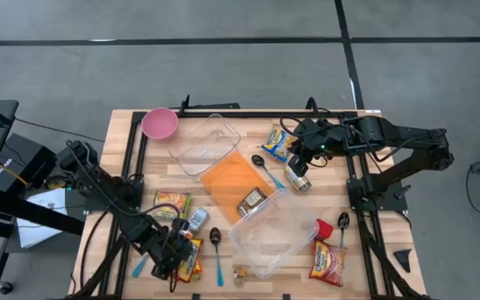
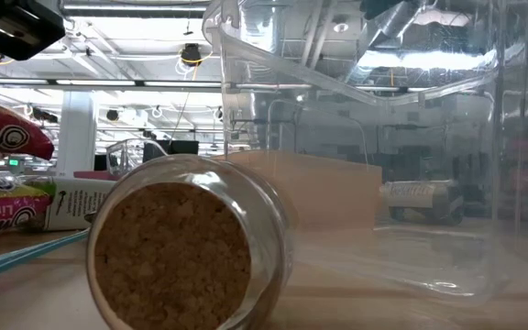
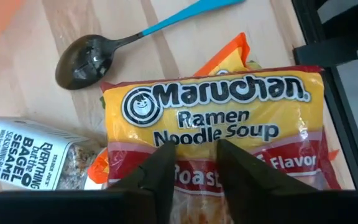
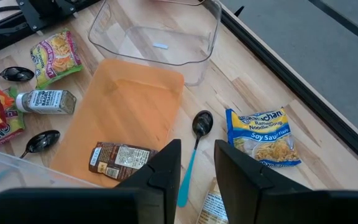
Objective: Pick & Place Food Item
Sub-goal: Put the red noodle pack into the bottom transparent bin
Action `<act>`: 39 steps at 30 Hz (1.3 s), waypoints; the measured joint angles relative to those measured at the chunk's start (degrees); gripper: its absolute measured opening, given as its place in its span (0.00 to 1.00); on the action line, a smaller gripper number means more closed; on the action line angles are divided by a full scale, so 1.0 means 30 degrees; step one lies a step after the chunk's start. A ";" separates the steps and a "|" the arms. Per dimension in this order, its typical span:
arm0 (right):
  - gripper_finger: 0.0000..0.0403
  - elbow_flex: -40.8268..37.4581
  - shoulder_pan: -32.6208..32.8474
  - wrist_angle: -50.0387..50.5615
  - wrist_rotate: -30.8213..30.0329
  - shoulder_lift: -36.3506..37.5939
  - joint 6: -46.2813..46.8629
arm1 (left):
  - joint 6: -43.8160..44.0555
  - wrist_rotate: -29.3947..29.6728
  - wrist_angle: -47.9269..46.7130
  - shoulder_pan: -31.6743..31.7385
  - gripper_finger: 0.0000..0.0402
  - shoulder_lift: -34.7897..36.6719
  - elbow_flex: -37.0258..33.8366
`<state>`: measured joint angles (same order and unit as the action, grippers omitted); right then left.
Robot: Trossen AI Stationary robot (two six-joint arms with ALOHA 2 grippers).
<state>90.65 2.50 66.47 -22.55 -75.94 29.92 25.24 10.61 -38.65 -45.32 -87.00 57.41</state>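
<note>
Left wrist view: the left tool [image 3: 191,163] sits low over a yellow and red Maruchan ramen packet [image 3: 213,118], its two dark fingers [image 3: 160,171] set a narrow gap apart with their tips against the wrapper's face. Whether they actually pinch the wrapper cannot be told. The packet lies flat on the table [image 3: 17,68], overlapping another orange-edged packet underneath. Just beside it are a seasoning jar [image 3: 27,158] lying on its side and a black spoon with a blue handle [image 3: 92,56].

The high view places this at the table's front left corner, where the left tool [image 1: 172,265] hangs over the packet [image 1: 190,258]. It alone shows the whole layout: a pink bowl [image 1: 159,123] at the back, a clear container [image 1: 207,143] beside it, an orange tray in the middle and a second clear container [image 1: 277,232] toward the front right.

The right wrist view shows the right tool [image 4: 194,165] raised above the table with fingers slightly parted and nothing between them. Below it lie the tray, a dark packet [image 4: 120,158] at the tray's edge, another blue-handled spoon [image 4: 197,134] and a blue soy sauce ramen packet [image 4: 263,137].

The low view shows part of the left tool at the top left, a cork-stoppered glass jar [image 2: 181,252] on its side close to the lens, and a clear container wall behind it.
</note>
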 joint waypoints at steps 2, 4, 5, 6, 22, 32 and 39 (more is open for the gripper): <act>0.23 0.0000 0.0000 0.0002 0.0000 0.0000 0.0003 | 0.0343 0.0184 -0.0086 0.0000 0.18 0.0000 0.0000; 0.23 0.0000 0.0000 0.0003 -0.0003 0.0000 0.0003 | 0.0795 0.0186 -0.0157 0.0000 0.10 0.0000 -0.0012; 0.23 0.0000 0.0000 0.0000 0.0000 0.0000 0.0011 | 0.0983 0.0170 -0.0152 0.0000 0.06 0.0027 -0.0015; 0.23 0.0000 0.0000 -0.0004 0.0000 0.0000 0.0025 | 0.1161 0.0145 -0.0172 0.0002 0.03 0.0109 -0.0026; 0.23 0.0000 0.0000 -0.0360 0.0000 -0.0007 0.0025 | 0.3262 0.0177 0.0838 0.1166 0.00 0.5743 -0.0045; 0.23 -0.0014 0.0000 0.0033 -0.0223 0.1166 0.0591 | 0.3270 0.0563 0.1086 0.5648 0.00 0.6395 0.2998; 0.23 0.0017 0.0015 0.0200 -0.1523 0.2295 0.1310 | 0.3483 0.0642 0.2603 0.8881 0.00 0.5387 0.4836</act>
<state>90.70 2.55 67.07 -27.11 -69.06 33.85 35.69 12.53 -30.84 -18.68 -70.84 71.91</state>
